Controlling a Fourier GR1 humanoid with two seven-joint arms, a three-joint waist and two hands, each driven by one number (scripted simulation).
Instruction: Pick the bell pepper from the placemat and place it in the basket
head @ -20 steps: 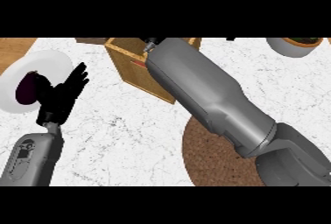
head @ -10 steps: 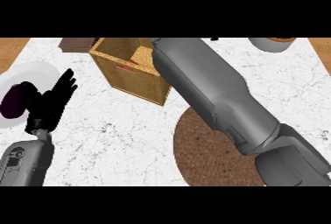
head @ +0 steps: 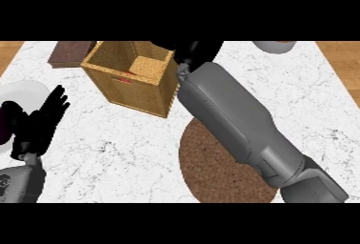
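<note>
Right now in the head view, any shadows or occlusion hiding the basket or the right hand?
Head view: lighting is even, no glare. The right forearm crosses the placemat and covers part of it. The right hand is dark against the basket rim, fingers unreadable. Inside the basket only a red sliver shows. The left hand rests open at left, overlapping the white plate.

Bright, even light — no glare, only a dim interior inside the basket [head: 134, 76].

White marbled counter [head: 119, 157]; wooden floor [head: 340, 50], seemingly
</note>
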